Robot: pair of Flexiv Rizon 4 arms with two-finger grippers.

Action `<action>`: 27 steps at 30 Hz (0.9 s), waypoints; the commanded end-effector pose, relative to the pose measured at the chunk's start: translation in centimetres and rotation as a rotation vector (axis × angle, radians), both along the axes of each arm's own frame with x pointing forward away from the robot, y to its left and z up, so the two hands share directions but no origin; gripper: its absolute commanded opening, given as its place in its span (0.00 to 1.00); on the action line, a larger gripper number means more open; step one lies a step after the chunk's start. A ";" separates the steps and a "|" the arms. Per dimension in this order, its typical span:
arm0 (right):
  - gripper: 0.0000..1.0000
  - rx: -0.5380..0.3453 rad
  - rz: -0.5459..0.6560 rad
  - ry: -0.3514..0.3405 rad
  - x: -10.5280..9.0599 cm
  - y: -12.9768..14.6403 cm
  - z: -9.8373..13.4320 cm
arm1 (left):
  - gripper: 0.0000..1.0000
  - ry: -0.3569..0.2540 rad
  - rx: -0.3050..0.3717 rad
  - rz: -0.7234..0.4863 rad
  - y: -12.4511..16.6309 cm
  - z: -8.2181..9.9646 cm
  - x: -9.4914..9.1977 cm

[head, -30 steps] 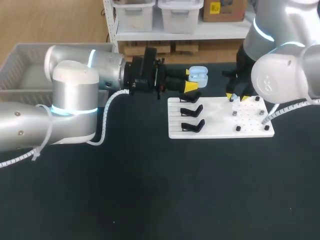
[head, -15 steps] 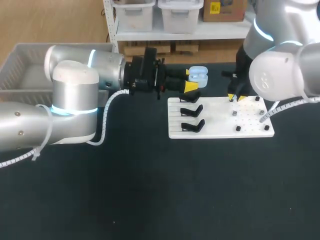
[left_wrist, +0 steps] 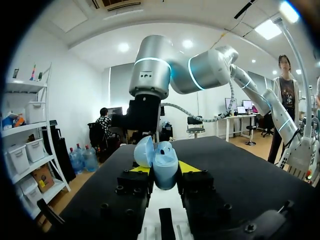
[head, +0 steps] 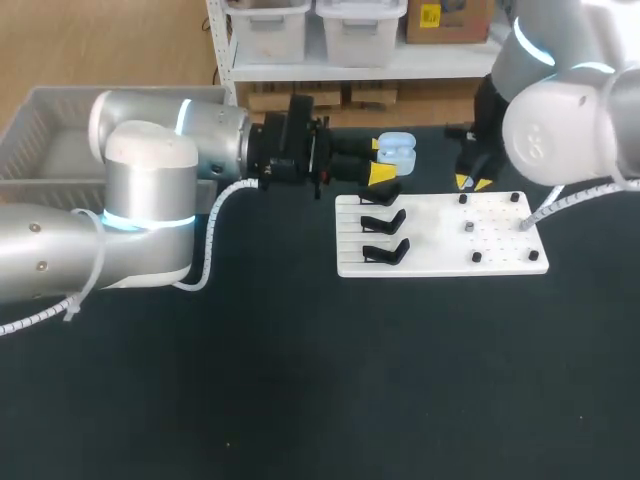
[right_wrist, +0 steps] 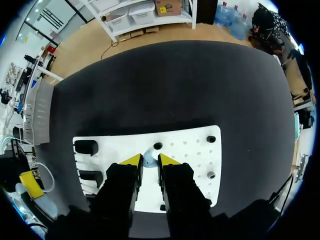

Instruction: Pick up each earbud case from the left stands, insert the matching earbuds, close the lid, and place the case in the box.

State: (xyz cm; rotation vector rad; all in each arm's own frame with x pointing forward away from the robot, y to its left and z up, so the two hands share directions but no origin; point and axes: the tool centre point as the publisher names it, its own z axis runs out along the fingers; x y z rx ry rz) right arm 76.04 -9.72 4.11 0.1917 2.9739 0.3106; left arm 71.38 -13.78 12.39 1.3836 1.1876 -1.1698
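Here, the left gripper [left_wrist: 164, 170] is clamped on a light blue, rounded plastic earbud case [left_wrist: 165, 167]. Its two yellow-tipped fingers [left_wrist: 140, 169] press the case's lower body from either side, spread only as wide as the case itself. The case stands upright between them with its hinged lid [left_wrist: 144, 151] swung open to one side. In the head view the left arm holds the case [head: 397, 150] in the air just beyond the far left corner of the flat white pegboard tray [head: 440, 240], above the row of black stands [head: 384, 220] on the tray's left part.

The right gripper [right_wrist: 149, 161] hangs over the tray's far edge, its fingers [right_wrist: 131, 160] drawn nearly together. A small pale blue earbud [right_wrist: 149, 159] sits pinched in the narrow gap between the yellow tips. Just ahead of it a short black peg [right_wrist: 158, 146] stands on the tray, with more pegs [right_wrist: 211, 175] off to the side. The grey plastic box [head: 40, 130] lies at the table's far left, well apart from both grippers.
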 end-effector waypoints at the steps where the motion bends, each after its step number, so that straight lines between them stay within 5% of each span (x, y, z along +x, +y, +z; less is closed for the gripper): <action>1: 0.00 0.005 -0.012 -0.032 -2.2 -0.8 2.8 | 0.00 -0.003 -0.003 0.003 0.0 -0.1 -0.1; 20: 0.00 -0.007 0.103 -0.083 -5.6 2.1 14.4 | 0.00 -0.003 -0.003 0.003 0.0 -0.1 -0.1; 27: 0.00 -0.052 0.246 -0.069 -6.7 5.2 15.9 | 0.00 -0.003 -0.003 0.003 0.0 -0.1 -0.1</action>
